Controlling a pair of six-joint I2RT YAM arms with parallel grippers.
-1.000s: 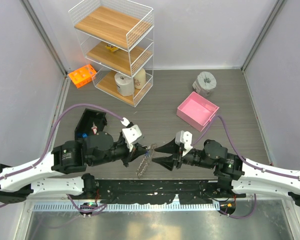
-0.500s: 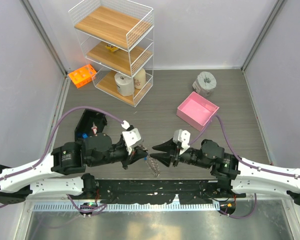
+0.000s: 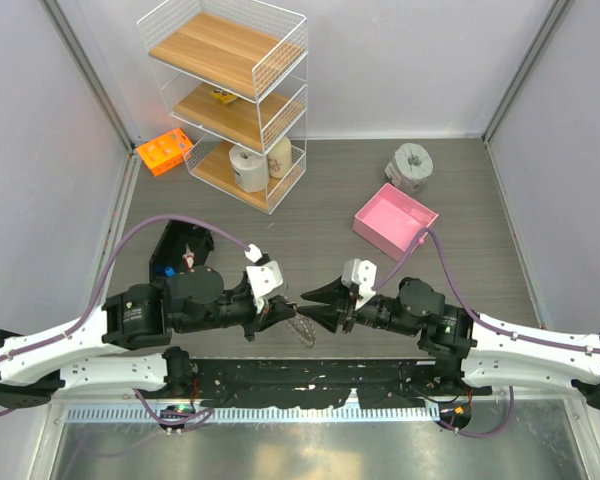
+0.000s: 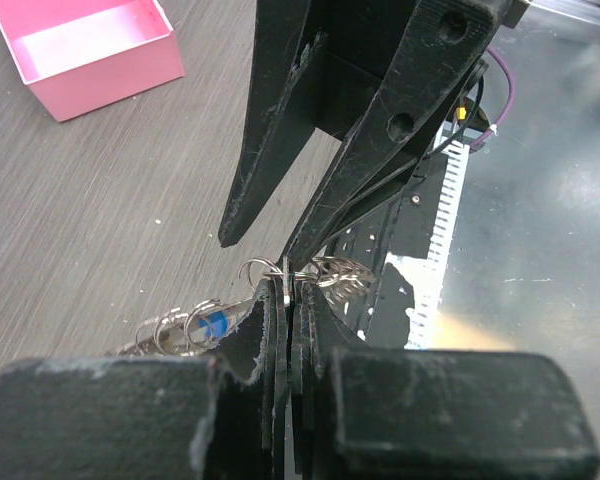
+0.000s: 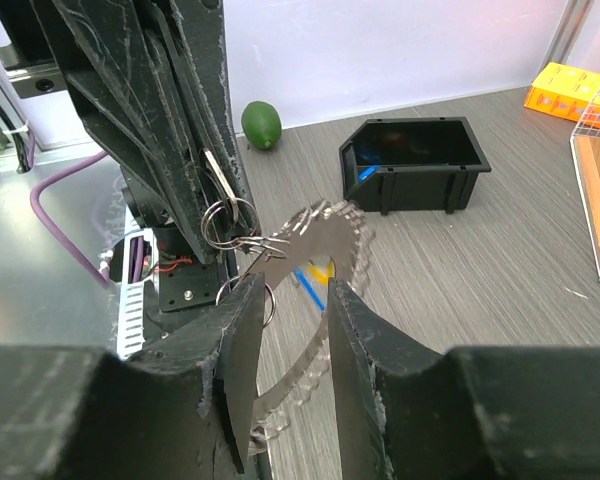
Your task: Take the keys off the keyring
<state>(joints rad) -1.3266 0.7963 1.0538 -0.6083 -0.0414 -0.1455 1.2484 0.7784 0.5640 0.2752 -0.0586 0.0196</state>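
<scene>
My left gripper [image 3: 280, 312] is shut on a silvery key from the cluster of keys, pinching it with its small split rings [image 4: 280, 272] at the fingertips. The keyring [image 3: 305, 330], a silvery knobbly loop, hangs from that cluster above the table. In the right wrist view the keyring [image 5: 332, 232] hangs beyond my right gripper's [image 5: 292, 290] open fingertips without being clamped. A yellow key head [image 5: 323, 272] and a blue one [image 4: 212, 326] show behind the loop. My right gripper [image 3: 304, 304] faces the left one, tip to tip.
A pink box [image 3: 395, 221] and a grey tape roll [image 3: 411, 166] stand at the back right. A white wire shelf [image 3: 230, 100] and an orange rack [image 3: 164, 151] stand at the back left. A black bin [image 3: 183, 245] sits behind my left arm.
My right gripper has moved left until one of its fingertips is at the small split rings. The keyring has swung from the left to hang between the two grippers. The left gripper stays shut.
</scene>
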